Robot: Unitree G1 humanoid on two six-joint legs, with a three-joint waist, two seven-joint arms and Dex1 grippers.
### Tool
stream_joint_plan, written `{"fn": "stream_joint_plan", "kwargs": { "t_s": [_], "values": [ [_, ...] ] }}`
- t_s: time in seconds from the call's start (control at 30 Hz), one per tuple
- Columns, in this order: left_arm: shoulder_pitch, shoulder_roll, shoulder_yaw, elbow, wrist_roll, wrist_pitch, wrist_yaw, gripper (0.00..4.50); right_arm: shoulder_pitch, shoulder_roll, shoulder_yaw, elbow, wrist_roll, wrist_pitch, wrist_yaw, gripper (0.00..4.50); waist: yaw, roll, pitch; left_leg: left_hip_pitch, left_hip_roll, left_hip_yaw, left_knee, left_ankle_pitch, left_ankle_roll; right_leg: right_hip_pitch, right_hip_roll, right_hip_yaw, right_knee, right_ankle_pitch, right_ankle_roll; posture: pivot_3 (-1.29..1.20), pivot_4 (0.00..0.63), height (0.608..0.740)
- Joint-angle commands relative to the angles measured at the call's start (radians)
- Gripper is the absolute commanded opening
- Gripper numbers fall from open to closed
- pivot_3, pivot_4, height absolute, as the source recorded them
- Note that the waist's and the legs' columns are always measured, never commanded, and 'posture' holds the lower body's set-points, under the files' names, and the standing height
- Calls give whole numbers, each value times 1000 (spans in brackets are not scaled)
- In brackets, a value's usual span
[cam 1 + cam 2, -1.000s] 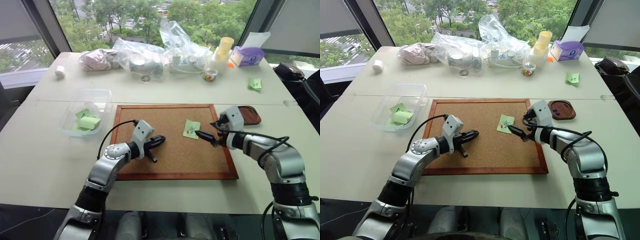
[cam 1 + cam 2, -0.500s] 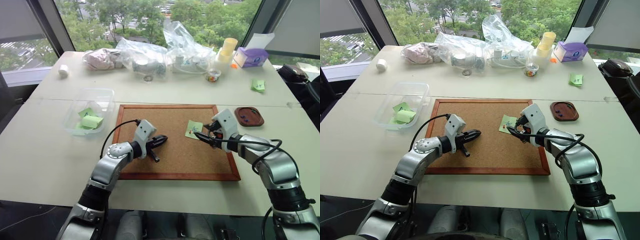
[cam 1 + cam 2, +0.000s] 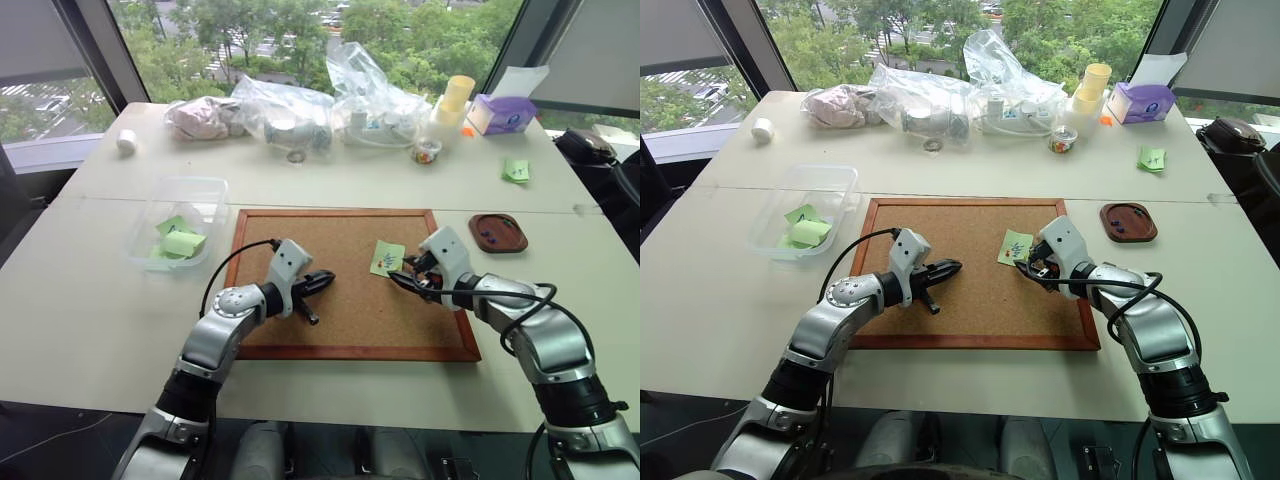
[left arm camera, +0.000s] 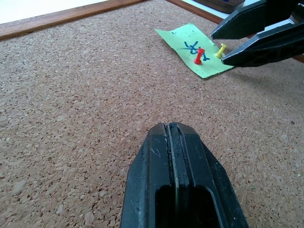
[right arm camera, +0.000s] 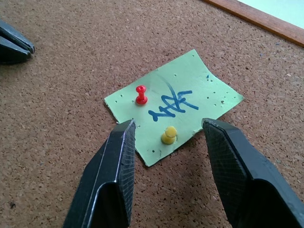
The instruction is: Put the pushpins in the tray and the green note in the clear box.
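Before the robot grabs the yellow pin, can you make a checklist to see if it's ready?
1. Right gripper open wide enough: ok.
2. Yellow pin between its fingers: ok.
3. Fingers touching the pin yet: not ok, gaps on both sides.
4. Red pin out of the way: ok.
5. Left gripper shut and away from the green note: ok.
6. Tray has room: ok.

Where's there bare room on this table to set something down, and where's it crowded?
Bare patches: the cork board between the left pincer and the green note; the table between the board's far frame and the plastic bags; the near left corner, before the clear box. Crowded: the far edge and around the note, where the right pincer hovers.
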Motion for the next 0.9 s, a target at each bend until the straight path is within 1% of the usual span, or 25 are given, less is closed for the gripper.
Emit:
{"fn": "stream_joint_plan", "kwargs": {
  "t_s": [0.03,0.33,0.37,0.4,0.5,0.53,0.67,0.9],
  "values": [
    [34,9,-31,45,20,31,1,0,3,8,2,0,-7,-17,4,2271,0,0,0,0,0,0,0,0,0,0,0,0,0,0,0,0,150,740],
    [38,15,-27,47,22,27,3,0,-2,13,14,31,-23,-31,14,2271,-2,0,0,0,0,0,0,0,0,0,0,0,0,0,0,0,150,740],
    [39,15,-27,45,22,27,4,0,-1,11,16,30,-25,-33,17,1755,-3,0,0,0,0,0,0,0,0,0,0,0,0,0,0,0,150,740],
    [40,16,-28,43,23,27,5,0,1,9,16,29,-26,-35,19,1572,-3,0,0,0,0,0,0,0,0,0,0,0,0,0,0,0,150,740],
    [42,16,-26,41,22,28,8,0,3,6,16,26,-29,-37,21,112,-3,0,0,0,0,0,0,0,0,0,0,0,0,0,0,0,150,740],
    [42,15,-26,42,22,27,8,0,4,5,16,25,-31,-38,21,36,-3,0,0,0,0,0,0,0,0,0,0,0,0,0,0,0,150,740],
    [44,16,-26,41,22,28,9,0,5,4,14,21,-35,-40,20,36,-4,0,0,0,0,0,0,0,0,0,0,0,0,0,0,0,150,740],
    [55,19,-27,35,19,50,11,0,-57,-8,-93,-84,41,64,-5,36,-2,0,0,0,1,0,0,0,0,0,0,0,0,0,0,0,150,740]
  ]
}}
